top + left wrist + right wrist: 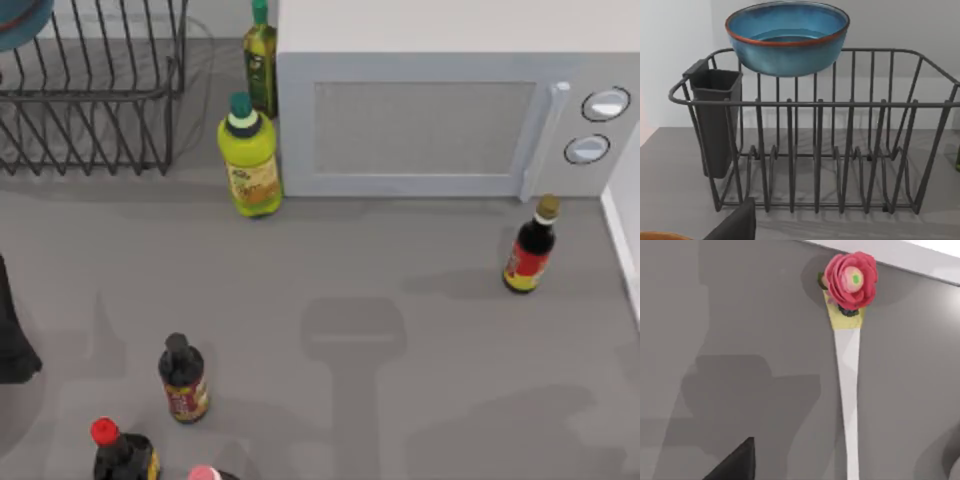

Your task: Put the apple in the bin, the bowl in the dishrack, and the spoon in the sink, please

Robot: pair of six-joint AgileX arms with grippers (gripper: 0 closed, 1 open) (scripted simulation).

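Observation:
The teal-blue bowl point(787, 42) with its reddish rim stands upright at the top of the dark wire dishrack point(815, 150), above the far rim; I cannot tell whether it rests on the wires. Its edge also shows over the dishrack point(90, 90) as the bowl point(20, 20) in the top view's corner. A dark part of my left gripper point(735, 225) is in front of the rack, apart from it. A white and yellow vase holding a pink rose is on the grey counter, with a dark part of my right gripper point(735, 460) beside it. The apple, bin and sink are out of view.
A white microwave point(430, 120) fills the back. A yellow-green bottle point(250, 160) and an olive oil bottle point(260, 65) stand between it and the rack. Dark sauce bottles stand at right point(530, 250) and front left point(182, 380), point(120, 450). My left arm point(12, 335) is at the left edge.

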